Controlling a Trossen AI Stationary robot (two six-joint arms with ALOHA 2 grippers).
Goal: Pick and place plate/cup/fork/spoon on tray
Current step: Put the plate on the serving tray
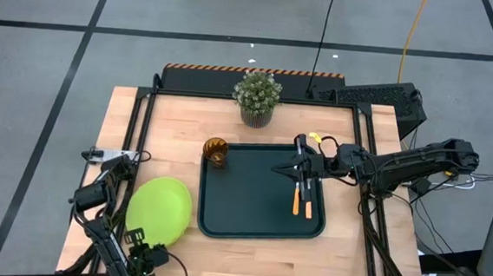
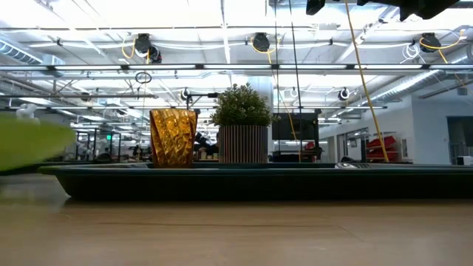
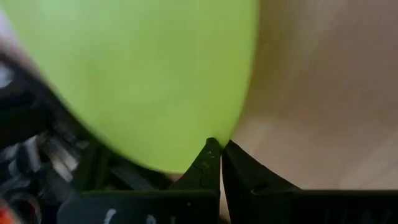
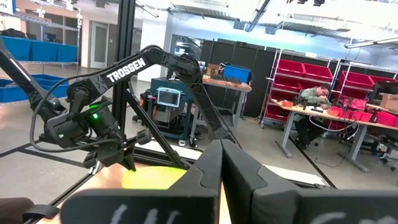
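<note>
The lime-green plate is on the table left of the tray, and my left gripper is shut at its near rim. The amber cup stands upright in the tray's far left corner. The fork and the spoon lie side by side on the tray's right part. My right gripper hovers shut over the tray, above their far ends, with nothing in it. My left gripper pinches the plate's near rim between its two fingertips, only at their free ends. The fingers come slanting down from the table's near side. In the low view the plate shows above the table top, tilted.
A potted plant stands at the table's far edge behind the tray. A dark metal frame runs along the table's left and right sides. Bare wood lies between the tray and the near edge.
</note>
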